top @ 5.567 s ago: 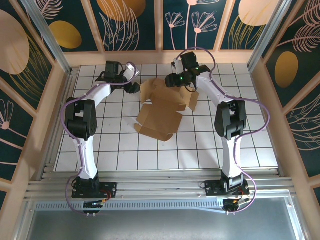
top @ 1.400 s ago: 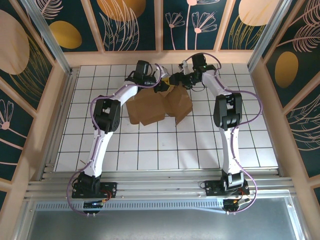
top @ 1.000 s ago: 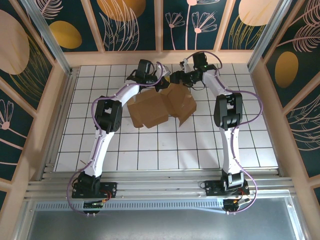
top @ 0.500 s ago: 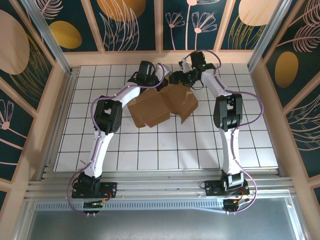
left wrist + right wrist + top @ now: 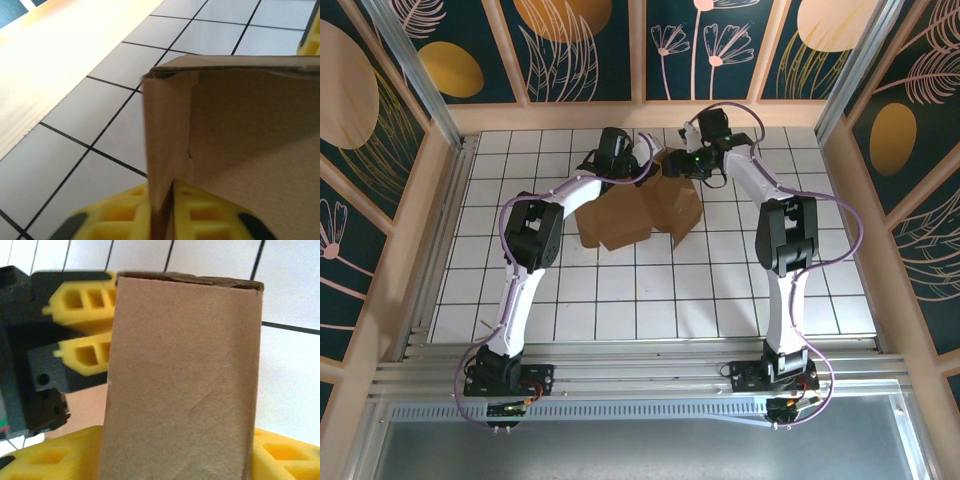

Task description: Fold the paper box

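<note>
Brown paper box, one wall upright

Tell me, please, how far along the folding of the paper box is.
Done: the paper box has one corner standing, two walls meeting in the left wrist view. In hand: the left end effector pinches a wall edge; the right end effector flanks an upright flap, grip unclear. Left: panels lie splayed on the tiles, so the remaining walls need raising and tucking.

Plain brown box. White table tiles with a thin black grid. Yellow fingers. White arms with black joints, purple cables. Dark teal walls bearing gold ovals and pale pink leaf outlines.
</note>
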Robot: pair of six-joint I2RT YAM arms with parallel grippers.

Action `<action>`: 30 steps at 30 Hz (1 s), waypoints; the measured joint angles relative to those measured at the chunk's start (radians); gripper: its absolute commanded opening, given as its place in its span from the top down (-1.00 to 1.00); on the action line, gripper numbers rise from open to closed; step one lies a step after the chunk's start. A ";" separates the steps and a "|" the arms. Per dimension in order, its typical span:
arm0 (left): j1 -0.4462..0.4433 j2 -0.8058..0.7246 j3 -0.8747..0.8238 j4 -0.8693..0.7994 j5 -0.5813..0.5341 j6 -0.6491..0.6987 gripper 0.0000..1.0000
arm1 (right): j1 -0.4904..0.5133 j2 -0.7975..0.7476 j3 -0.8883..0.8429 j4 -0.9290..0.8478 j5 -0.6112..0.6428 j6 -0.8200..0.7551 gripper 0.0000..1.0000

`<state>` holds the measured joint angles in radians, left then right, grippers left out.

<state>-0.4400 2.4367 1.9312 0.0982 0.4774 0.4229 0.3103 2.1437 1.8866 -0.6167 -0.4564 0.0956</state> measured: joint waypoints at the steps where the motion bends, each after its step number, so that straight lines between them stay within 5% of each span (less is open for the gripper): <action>1: 0.000 0.001 0.005 -0.012 -0.005 0.008 0.51 | 0.002 0.000 0.002 0.000 -0.015 0.000 -0.28; 8: 0.003 0.035 0.084 -0.127 -0.004 0.057 0.48 | 0.011 0.000 0.049 -0.019 -0.037 -0.001 -0.27; 12: 0.003 0.048 0.126 -0.166 0.003 0.072 1.00 | 0.009 0.002 0.060 -0.035 -0.033 -0.006 -0.27; 22: 0.008 0.046 0.097 -0.131 -0.024 0.036 1.00 | 0.008 0.002 0.089 -0.051 -0.039 -0.011 -0.52; 30: 0.004 -0.074 -0.114 -0.022 -0.204 -0.201 1.00 | 0.003 -0.028 0.138 -0.051 0.027 0.069 -0.61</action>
<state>-0.4362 2.3627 1.8172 0.0761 0.2737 0.2222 0.3138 2.1159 2.0243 -0.6682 -0.4290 0.1642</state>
